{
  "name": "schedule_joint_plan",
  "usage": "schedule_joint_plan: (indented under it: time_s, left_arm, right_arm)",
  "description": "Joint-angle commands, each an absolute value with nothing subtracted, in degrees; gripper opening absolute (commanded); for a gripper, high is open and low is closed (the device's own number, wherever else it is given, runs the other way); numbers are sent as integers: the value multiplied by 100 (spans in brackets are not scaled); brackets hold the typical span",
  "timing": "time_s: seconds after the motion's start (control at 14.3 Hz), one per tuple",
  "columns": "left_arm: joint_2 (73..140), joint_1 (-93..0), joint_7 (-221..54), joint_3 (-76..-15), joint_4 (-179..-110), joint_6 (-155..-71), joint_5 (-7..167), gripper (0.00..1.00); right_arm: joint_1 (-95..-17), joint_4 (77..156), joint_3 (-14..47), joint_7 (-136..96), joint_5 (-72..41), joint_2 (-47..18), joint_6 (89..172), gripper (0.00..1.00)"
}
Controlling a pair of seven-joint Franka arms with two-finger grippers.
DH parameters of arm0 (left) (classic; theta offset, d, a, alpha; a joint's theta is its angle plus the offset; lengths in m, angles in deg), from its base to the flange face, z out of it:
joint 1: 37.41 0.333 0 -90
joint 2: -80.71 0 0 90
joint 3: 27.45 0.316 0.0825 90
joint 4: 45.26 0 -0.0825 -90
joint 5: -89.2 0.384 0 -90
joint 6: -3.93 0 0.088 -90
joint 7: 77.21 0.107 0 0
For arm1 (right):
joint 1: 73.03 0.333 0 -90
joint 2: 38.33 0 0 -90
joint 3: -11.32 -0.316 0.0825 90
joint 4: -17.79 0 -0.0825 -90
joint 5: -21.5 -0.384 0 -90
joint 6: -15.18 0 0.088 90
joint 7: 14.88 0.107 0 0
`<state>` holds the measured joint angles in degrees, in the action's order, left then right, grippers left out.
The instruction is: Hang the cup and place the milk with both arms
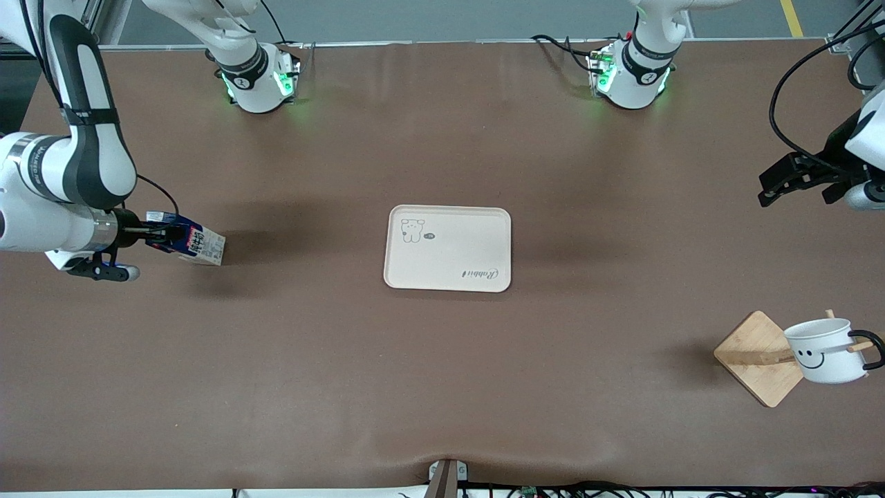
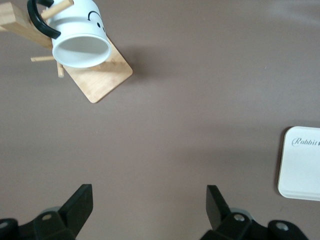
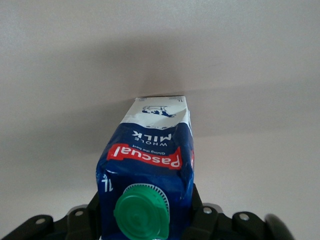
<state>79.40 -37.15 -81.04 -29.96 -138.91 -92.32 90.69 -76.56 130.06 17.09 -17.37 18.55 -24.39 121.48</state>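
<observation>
The milk [image 1: 197, 243], a carton with a blue top, green cap and red band, is held tilted over the table at the right arm's end. My right gripper [image 1: 162, 237] is shut on its top; in the right wrist view the milk [image 3: 150, 155] sits between the black fingers [image 3: 196, 206]. The cup [image 1: 826, 351], white with a smiley face, hangs by its black handle on a peg of a wooden rack [image 1: 755, 356] at the left arm's end. My left gripper [image 1: 766, 190] is open and empty in the air. Its wrist view shows the cup [image 2: 80, 37] and rack [image 2: 102, 77].
A cream tray [image 1: 448, 275] with a rabbit drawing lies in the middle of the table; its edge shows in the left wrist view [image 2: 300, 175]. Cables run along the table's edge nearest the front camera and by the left arm.
</observation>
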Motion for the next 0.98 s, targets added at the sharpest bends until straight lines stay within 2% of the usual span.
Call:
schedule_joint_plan:
  time_s: [0.0, 0.14, 0.28, 0.91]
  left_arm:
    - [7843, -3706, -8029, -3018, -13922, -9038, 9087, 100]
    - [7817, -3723, -8037, -3026, -13939, -8959, 9087, 100]
    - [7799, -3732, -8064, -3105, -13940, -8889, 9078, 100]
    - [7501, -3697, -8046, -3149, -14159, -8757, 9078, 100]
  right_arm:
    - [-7787, 13214, 1572, -1795, 1965, -2567, 12224, 35]
    - [-7787, 13196, 1572, -1813, 1965, -2532, 12241, 83]
    - [-7787, 13187, 1572, -1936, 1965, -2514, 12241, 99]
    - [-7795, 13161, 1572, -1945, 1956, -2488, 12232, 100]
